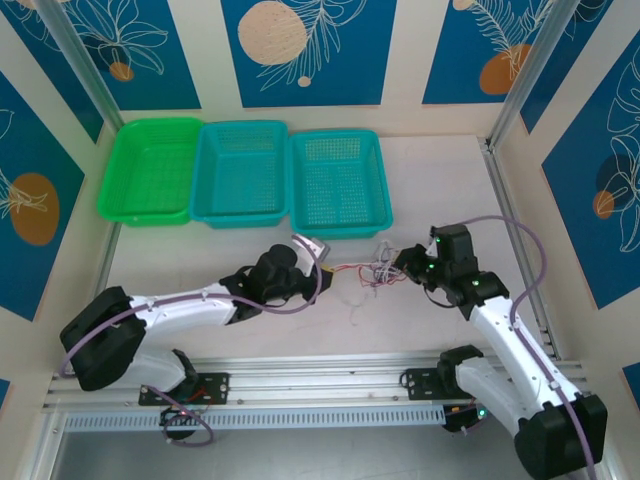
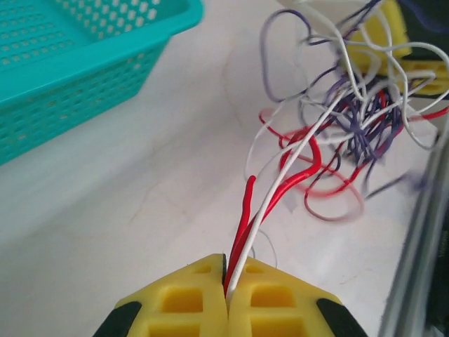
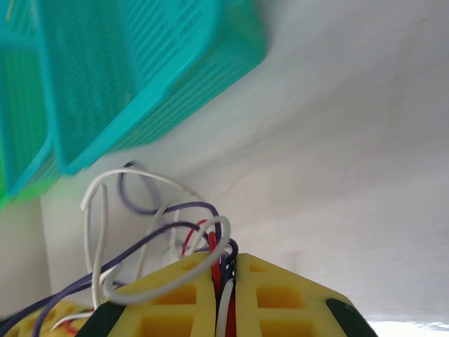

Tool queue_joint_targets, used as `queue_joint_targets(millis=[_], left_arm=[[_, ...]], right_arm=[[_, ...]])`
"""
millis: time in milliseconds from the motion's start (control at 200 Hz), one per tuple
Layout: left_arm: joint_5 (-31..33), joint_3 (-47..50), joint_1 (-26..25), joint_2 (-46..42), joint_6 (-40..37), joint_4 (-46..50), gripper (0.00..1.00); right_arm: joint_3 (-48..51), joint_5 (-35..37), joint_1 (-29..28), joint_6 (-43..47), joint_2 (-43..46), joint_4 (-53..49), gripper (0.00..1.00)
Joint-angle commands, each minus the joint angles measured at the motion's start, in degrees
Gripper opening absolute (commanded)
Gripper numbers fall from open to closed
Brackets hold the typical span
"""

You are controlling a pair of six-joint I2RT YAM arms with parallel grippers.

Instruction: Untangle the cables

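Gripping step, cables (image 1: pixel 375 272) at mid-frame: our left gripper (image 2: pixel 226 284) pinches one red, one white; right gripper (image 3: pixel 224 270) pinches several. Next, we judge: opening the left gripper to grip afresh.

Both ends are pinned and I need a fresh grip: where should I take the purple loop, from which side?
I'd pinch the purple loop on its outer curve, coming from the teal basket side; there it bows clear of the knot over bare table.
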State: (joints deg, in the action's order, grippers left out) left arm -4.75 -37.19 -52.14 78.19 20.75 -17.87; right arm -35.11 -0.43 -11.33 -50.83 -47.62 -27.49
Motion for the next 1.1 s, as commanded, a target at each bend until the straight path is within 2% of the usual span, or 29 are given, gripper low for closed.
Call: queue_joint_targets(millis=[0,115,220,285,355,395,490,560,660,745,800,850,920,1035,1095], left_arm=[[4.5,2.8,3.1,-2.0,1.1,4.3,0.00],[-1.0,2.7,3.1,-1.0,-0.4,1.7,0.06],[-3.2,2.1,3.1,-0.1,-0.3,0.6,0.10],[-3.5,1.9,3.2,0.1,-0.3,0.4,0.20],[-3.0,1.9,3.1,0.0,-0.6,0.9,0.38],[-2.6,2.0,3.1,-0.3,-0.9,1.2,0.43],[-1.7,2.7,3.1,-1.7,-1.5,1.8,0.44],[-3.4,3.4,3.1,-2.6,-2.5,1.5,0.44],[-10.8,3.5,3.2,-2.6,-4.2,-0.1,0.46],[-19.7,2.5,3.1,-1.0,-4.5,-2.5,0.53],[-22.7,1.8,3.0,0.7,-3.6,-5.1,0.59],[-22.5,0.8,3.0,2.4,-2.8,-6.4,0.63],[-18.8,-1.2,3.0,5.5,-2.4,-5.7,0.64],[-20.1,-3.8,3.0,11.6,0.0,-10.6,0.62],[-20.8,-5.1,3.0,14.9,1.9,-12.7,0.56]], right_arm=[[1.9,2.6,4.1,0.3,1.5,-1.6,0.01],[1.9,-2.6,3.1,2.1,0.1,2.0,0.00],[1.2,-5.6,1.9,3.0,-1.9,3.5,0.00],[1.0,-6.0,1.2,3.1,-2.8,3.8,0.00],[0.8,-5.8,0.9,3.0,-3.1,3.8,0.00],[0.8,-5.4,0.9,2.8,-3.1,3.6,0.00],[0.8,-4.9,0.9,2.7,-2.9,3.4,0.00],[0.8,-6.0,0.8,3.0,-2.9,3.8,0.00],[0.5,-7.5,0.6,3.4,-3.0,4.3,0.00],[0.1,-8.0,0.0,3.3,-3.1,4.3,0.00],[-0.2,-8.0,-0.6,3.3,-3.1,4.4,0.00],[-0.5,-7.9,-1.2,3.0,-3.3,4.6,0.00],[-0.8,-7.6,-2.3,2.9,-3.4,4.8,0.00],[-1.3,-6.9,-3.6,2.5,-3.8,4.6,0.00],[-1.5,-6.3,-3.7,2.2,-3.6,4.0,0.00]])
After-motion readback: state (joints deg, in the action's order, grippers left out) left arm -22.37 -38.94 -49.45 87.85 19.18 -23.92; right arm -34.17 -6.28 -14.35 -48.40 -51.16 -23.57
